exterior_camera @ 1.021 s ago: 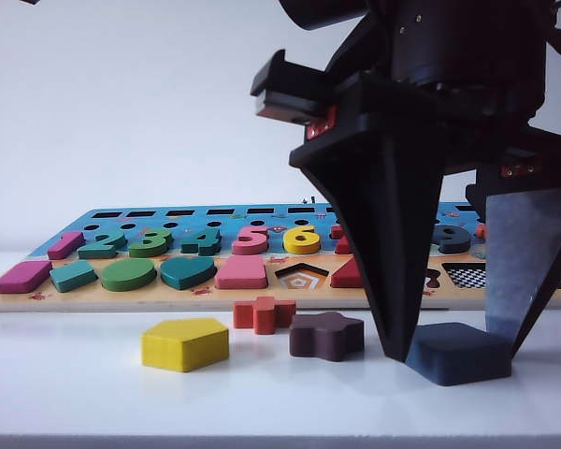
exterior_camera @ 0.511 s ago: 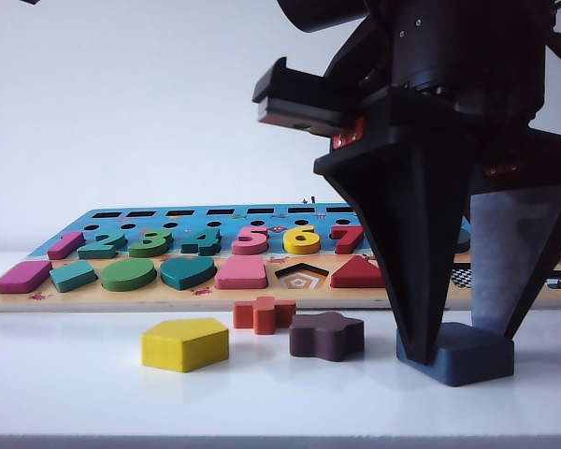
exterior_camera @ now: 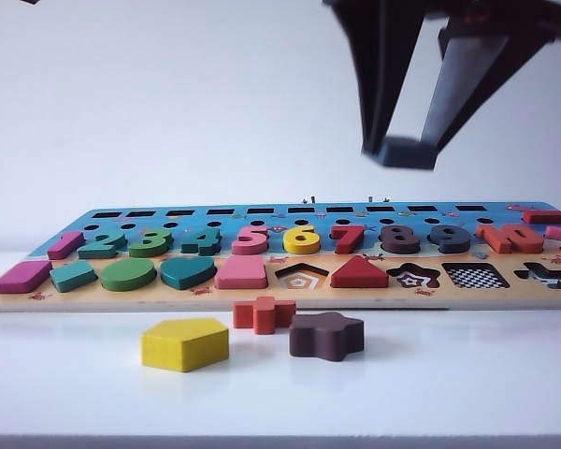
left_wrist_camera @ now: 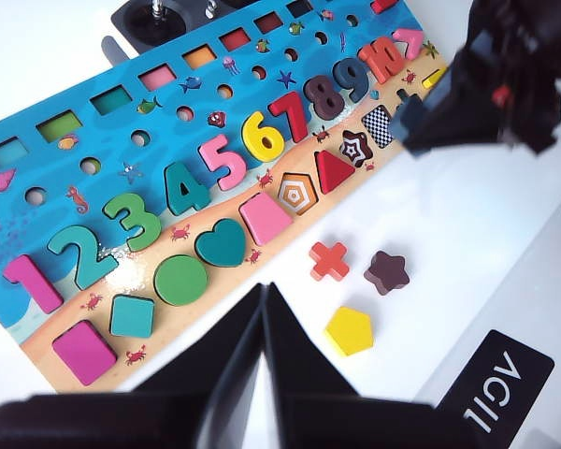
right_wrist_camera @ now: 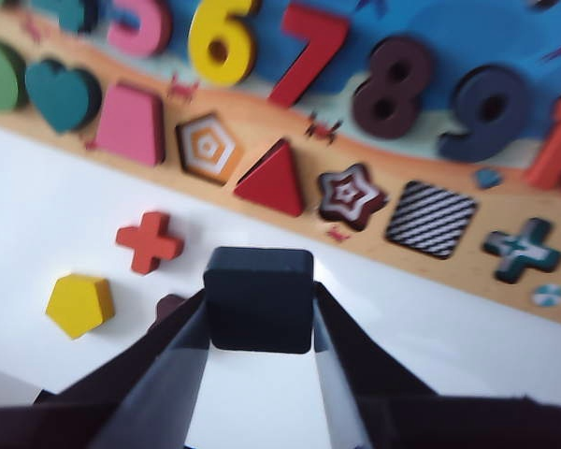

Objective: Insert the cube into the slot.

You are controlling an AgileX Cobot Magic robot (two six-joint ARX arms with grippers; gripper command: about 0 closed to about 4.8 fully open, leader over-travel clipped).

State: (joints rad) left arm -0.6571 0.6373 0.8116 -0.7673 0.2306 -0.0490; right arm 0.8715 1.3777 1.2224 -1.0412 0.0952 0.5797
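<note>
The cube [right_wrist_camera: 259, 297], a flat dark navy block, hangs high above the table [exterior_camera: 402, 152], clamped flat between the fingers of my right gripper [exterior_camera: 402, 148], which is shut on it. The slot [exterior_camera: 476, 276], a square cut-out with a checkerboard floor [right_wrist_camera: 431, 219] [left_wrist_camera: 379, 125], lies in the puzzle board's front row, below and a little right of the cube in the exterior view. My left gripper [left_wrist_camera: 265, 297] is shut with nothing in it, over the white table near the board's front edge.
The puzzle board [exterior_camera: 262, 297] carries coloured numbers and shapes, with pentagon [exterior_camera: 302, 275], star [exterior_camera: 413, 278] and cross [exterior_camera: 543, 275] cut-outs beside the slot. Loose on the table in front lie a yellow pentagon [exterior_camera: 184, 343], an orange-red cross [exterior_camera: 263, 313] and a dark brown star [exterior_camera: 326, 335].
My right gripper closed on the cube on the table and has lifted it well up off the surface. The left arm has kept still.
</note>
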